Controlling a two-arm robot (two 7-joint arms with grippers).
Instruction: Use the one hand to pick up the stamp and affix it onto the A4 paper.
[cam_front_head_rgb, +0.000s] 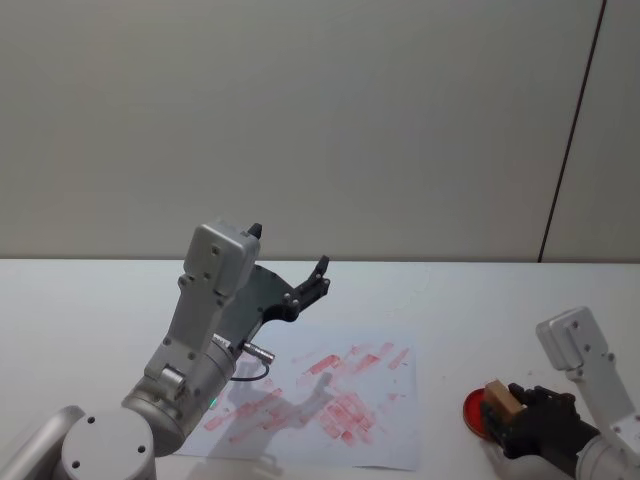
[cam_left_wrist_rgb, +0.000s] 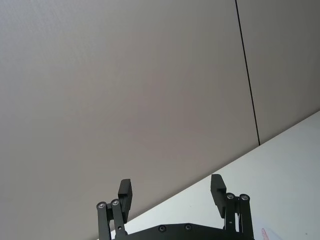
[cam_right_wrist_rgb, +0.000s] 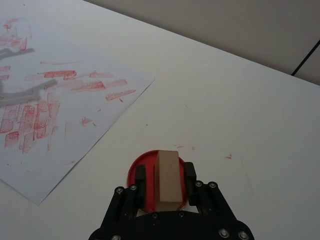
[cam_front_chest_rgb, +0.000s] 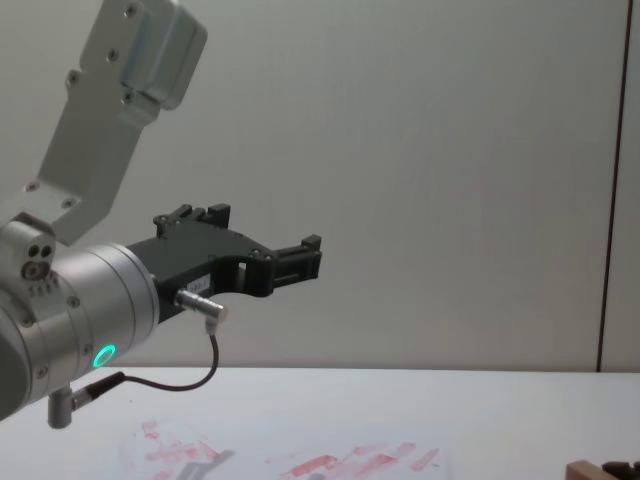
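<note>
Stamp sits upright between the partly open fingers of the right gripper, over the red ink pad, well right of the paper. To print cleanly, lift it straight and keep its face level. Left gripper hangs open and empty above the table.

Two grippers are seen: the left gripper, raised above the table with its fingers apart, and the right gripper, partly open around a block. One wooden stamp is counted. One round red ink pad is seen beneath it. One sheet of paper is counted, marked with many red prints. One white table is seen.
</note>
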